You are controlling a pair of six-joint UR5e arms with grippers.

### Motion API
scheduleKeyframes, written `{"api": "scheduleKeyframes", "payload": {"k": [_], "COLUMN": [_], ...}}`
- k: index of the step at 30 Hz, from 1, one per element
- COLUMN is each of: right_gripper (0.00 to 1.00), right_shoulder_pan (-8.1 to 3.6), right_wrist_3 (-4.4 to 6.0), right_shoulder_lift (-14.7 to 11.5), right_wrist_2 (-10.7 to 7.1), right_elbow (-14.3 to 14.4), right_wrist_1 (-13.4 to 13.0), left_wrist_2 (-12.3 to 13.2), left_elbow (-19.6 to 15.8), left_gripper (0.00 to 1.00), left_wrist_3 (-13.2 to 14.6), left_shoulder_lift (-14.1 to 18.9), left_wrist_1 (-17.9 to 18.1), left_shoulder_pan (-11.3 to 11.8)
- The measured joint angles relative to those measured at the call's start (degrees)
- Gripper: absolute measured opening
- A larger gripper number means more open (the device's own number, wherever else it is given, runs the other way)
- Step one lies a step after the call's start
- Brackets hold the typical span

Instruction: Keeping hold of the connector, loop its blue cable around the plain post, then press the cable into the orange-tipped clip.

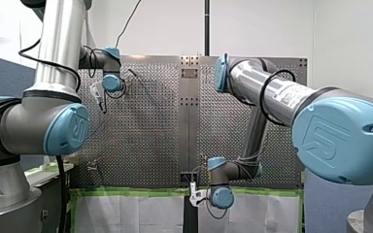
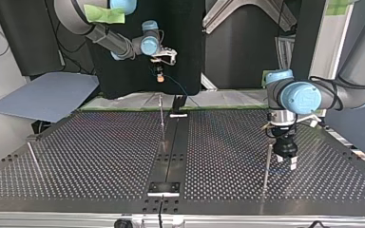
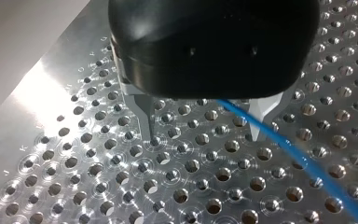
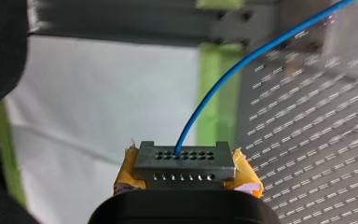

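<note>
In the right wrist view my right gripper (image 4: 185, 174) is shut on a grey connector (image 4: 184, 160), clamped between its yellow pads (image 4: 127, 173). A blue cable (image 4: 214, 88) rises from the connector's face. In the top view this gripper (image 2: 159, 76) hangs beyond the table's far edge. My left gripper (image 2: 289, 162) stands low over the perforated plate beside a thin metal post (image 2: 266, 171). Its metal fingers (image 3: 144, 116) are open, and the blue cable (image 3: 279, 140) runs between them, close to one finger. Another thin post (image 2: 162, 118) stands near the table's middle.
A metal strip (image 2: 171, 152) runs down the table's middle. A third thin post (image 2: 33, 159) leans at the top view's left. A grey-blue board (image 2: 47, 95) lies off that corner. Green tape (image 1: 252, 191) and white sheeting border the plate near my right gripper (image 1: 193, 194).
</note>
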Motion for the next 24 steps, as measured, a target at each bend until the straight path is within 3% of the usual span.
{"api": "scheduleKeyframes", "payload": {"k": [15, 24], "right_gripper": [0.0, 0.0], "right_shoulder_pan": [-3.12, -4.46], "right_wrist_3": [0.71, 0.83], "right_shoulder_lift": [7.9, 9.0], "right_wrist_2": [2.62, 2.9], "right_elbow": [0.0, 0.0], "right_wrist_1": [-0.7, -1.1], "left_wrist_2": [0.0, 0.1], "left_elbow": [0.0, 0.0], "left_gripper": [1.0, 1.0], "left_wrist_3": [0.0, 0.0], "left_shoulder_lift": [0.0, 0.0], "left_wrist_1": [0.0, 0.0], "left_shoulder_pan": [0.0, 0.0]}}
